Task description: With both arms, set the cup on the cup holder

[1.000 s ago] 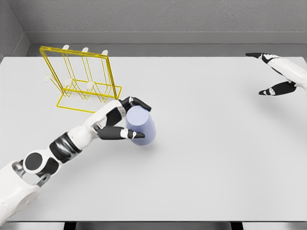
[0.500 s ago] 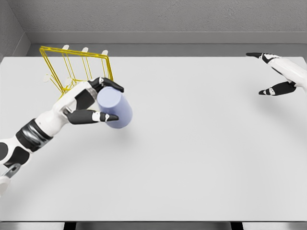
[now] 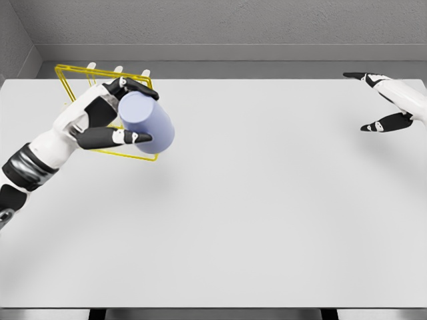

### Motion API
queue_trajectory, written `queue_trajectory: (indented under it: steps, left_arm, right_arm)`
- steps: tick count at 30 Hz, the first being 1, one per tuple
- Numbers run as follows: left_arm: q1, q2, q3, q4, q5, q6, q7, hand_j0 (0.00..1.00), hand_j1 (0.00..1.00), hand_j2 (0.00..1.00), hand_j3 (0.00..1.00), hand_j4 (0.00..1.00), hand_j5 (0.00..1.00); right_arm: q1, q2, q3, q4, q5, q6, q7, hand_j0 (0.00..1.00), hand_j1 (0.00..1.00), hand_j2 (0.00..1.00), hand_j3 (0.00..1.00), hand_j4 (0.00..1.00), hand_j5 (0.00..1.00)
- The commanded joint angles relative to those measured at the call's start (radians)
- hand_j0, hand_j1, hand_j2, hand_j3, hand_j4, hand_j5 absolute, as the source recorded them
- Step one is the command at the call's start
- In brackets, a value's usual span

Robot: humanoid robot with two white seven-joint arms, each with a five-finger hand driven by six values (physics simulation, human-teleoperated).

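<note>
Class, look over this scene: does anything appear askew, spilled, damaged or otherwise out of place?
Nothing is spilled or damaged. The cup lies tilted on its side in the left hand, in front of the yellow rack. The right hand waits open at the table's far right edge.

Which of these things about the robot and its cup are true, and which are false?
1. The left hand holds the cup. True.
2. The cup is red. False: it is pale lilac.
3. The rack is yellow wire. True.
4. The right hand grips the cup too. False: it is open, far off at the table's right edge.
5. The cup stands on the table. False: it is held up in front of the rack.
</note>
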Motion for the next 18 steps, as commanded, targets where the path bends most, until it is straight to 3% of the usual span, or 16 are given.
queue_trajectory:
  steps: [1, 10, 18]
  left_arm:
    - [-0.002, 0.013, 0.001, 0.0, 0.016, 0.001, 0.002, 0.47, 0.47, 0.47, 0.47, 0.47, 0.47]
    - [-0.052, 0.02, 0.0, 0.004, 0.022, 0.007, 0.005, 0.47, 0.47, 0.47, 0.47, 0.47, 0.47]
    - [-0.052, 0.029, 0.026, 0.013, 0.021, 0.011, 0.007, 0.48, 0.48, 0.48, 0.48, 0.48, 0.48]
  right_arm:
    - [0.0, -0.002, -0.001, 0.0, -0.007, 0.001, 0.0, 1.0, 1.0, 1.0, 1.0, 1.0, 1.0]
    - [0.008, -0.003, -0.021, 0.014, -0.005, 0.001, 0.0, 1.0, 1.0, 1.0, 1.0, 1.0, 1.0]
    - [0.008, -0.003, -0.021, 0.014, -0.005, 0.001, 0.0, 1.0, 1.0, 1.0, 1.0, 1.0, 1.0]
